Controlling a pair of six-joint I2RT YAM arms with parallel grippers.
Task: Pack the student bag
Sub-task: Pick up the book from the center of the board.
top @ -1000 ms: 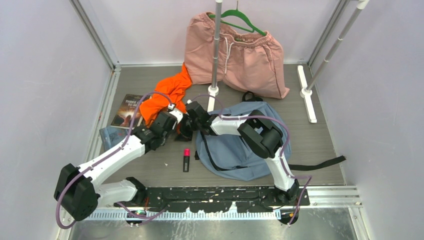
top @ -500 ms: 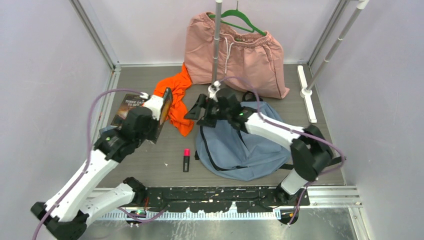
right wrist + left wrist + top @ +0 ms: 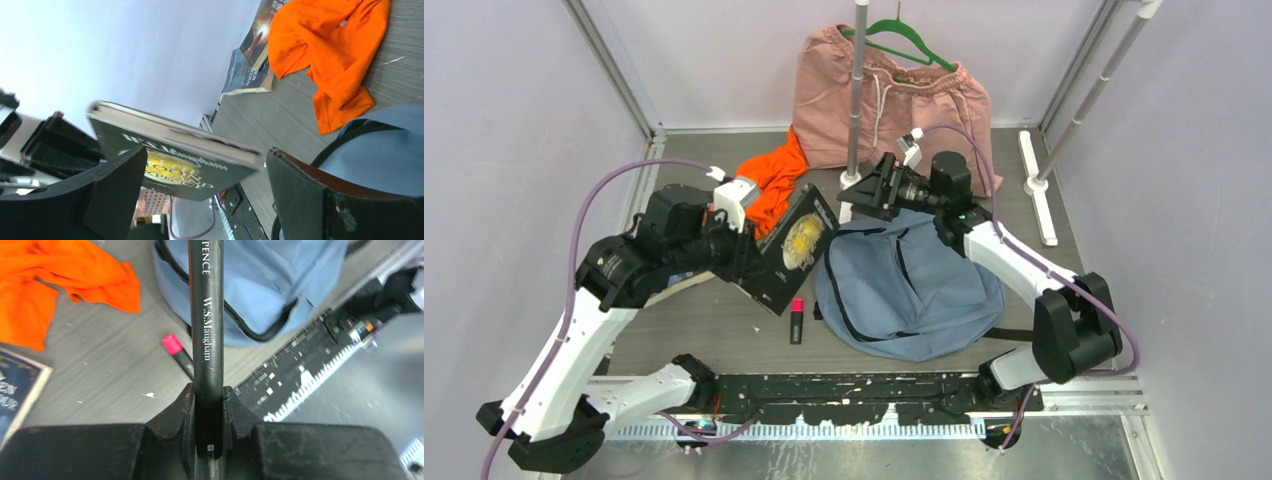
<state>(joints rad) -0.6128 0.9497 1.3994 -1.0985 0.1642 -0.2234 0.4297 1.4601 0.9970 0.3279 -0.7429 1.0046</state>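
Note:
The student bag (image 3: pixel 914 290) lies flat on the floor, grey-blue with black zippers, and shows too in the left wrist view (image 3: pixel 260 280) and the right wrist view (image 3: pixel 385 150). My left gripper (image 3: pixel 749 262) is shut on a dark book (image 3: pixel 796 248) with a yellow moon on its cover. It holds the book tilted in the air just left of the bag. The left wrist view shows the spine (image 3: pixel 207 315) clamped between the jaws of the left gripper (image 3: pixel 209 395). My right gripper (image 3: pixel 859 195) hovers open over the bag's back edge, empty, and faces the book (image 3: pixel 170 150).
A pink-capped highlighter (image 3: pixel 797 318) lies left of the bag. An orange garment (image 3: pixel 774 180) and pink shorts (image 3: pixel 894 100) on a green hanger are at the back. Two rack poles (image 3: pixel 854 100) (image 3: pixel 1084 100) stand there. More books (image 3: pixel 250 65) lie at the far left.
My left arm has lifted the book off the floor and swung it right toward the bag. The right gripper drew back from the left gripper toward the rear and opened wider.

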